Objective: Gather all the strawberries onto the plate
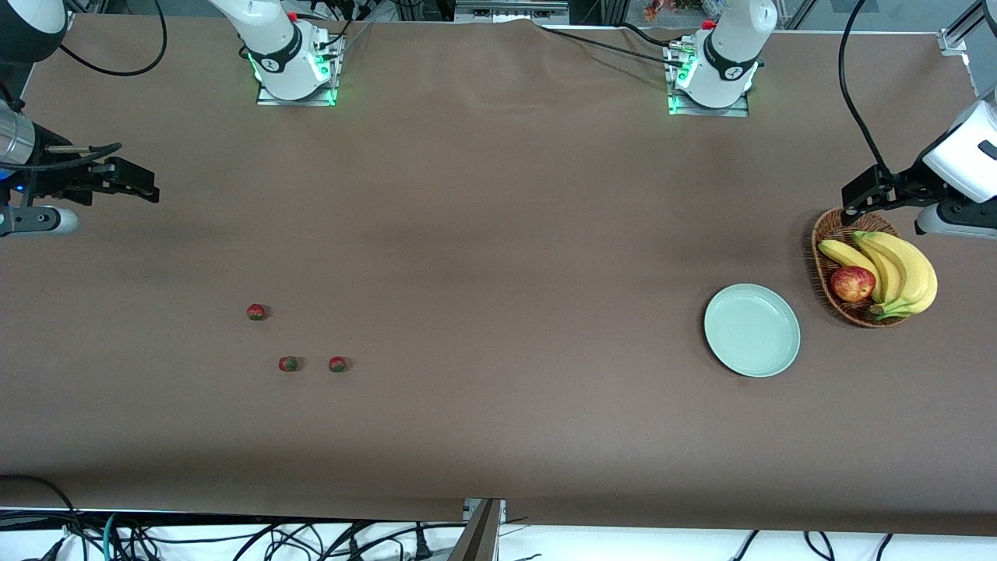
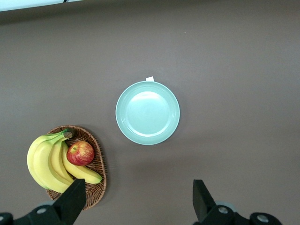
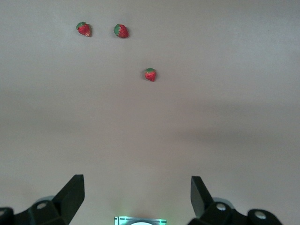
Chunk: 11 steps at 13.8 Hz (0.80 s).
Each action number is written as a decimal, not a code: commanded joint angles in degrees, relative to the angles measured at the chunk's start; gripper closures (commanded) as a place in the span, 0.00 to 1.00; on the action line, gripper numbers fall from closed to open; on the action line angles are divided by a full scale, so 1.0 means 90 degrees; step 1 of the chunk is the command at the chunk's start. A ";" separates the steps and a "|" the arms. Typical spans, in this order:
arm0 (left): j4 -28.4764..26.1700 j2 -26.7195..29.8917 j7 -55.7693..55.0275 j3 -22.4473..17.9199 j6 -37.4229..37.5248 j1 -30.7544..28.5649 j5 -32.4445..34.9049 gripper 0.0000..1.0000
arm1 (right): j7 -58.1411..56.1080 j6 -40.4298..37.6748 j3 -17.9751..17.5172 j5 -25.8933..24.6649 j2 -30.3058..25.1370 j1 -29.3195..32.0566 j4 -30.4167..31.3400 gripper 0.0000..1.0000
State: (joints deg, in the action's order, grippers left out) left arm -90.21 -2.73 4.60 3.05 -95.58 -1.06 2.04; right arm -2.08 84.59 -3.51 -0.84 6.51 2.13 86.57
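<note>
Three strawberries lie on the brown table toward the right arm's end: one [image 1: 256,312] farther from the front camera and two [image 1: 289,364] [image 1: 338,364] side by side nearer to it. They also show in the right wrist view [image 3: 150,74] [image 3: 121,31] [image 3: 84,29]. The mint-green plate [image 1: 752,329] sits empty toward the left arm's end and shows in the left wrist view [image 2: 147,112]. My right gripper [image 1: 144,187] [image 3: 137,185] is open and empty, up over the table's right-arm end. My left gripper [image 1: 854,199] [image 2: 138,187] is open and empty, up over the basket's rim.
A wicker basket [image 1: 826,234] [image 2: 96,185] with bananas [image 1: 903,273] and an apple [image 1: 852,284] stands beside the plate, toward the left arm's end. The two arm bases [image 1: 292,70] [image 1: 713,78] stand along the table's edge farthest from the front camera.
</note>
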 commanded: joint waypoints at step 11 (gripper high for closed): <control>0.0189 -0.0078 -0.0013 -0.0007 0.0151 -0.0010 -0.0090 0.00 | -0.0062 0.0930 -0.0029 -0.0239 0.1325 0.0017 -0.0126 0.00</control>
State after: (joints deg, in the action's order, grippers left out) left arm -90.20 -2.73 4.60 3.05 -95.58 -1.06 2.04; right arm -2.09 90.23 -3.34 -2.19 14.26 2.21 86.76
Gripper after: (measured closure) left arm 0.000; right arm 0.000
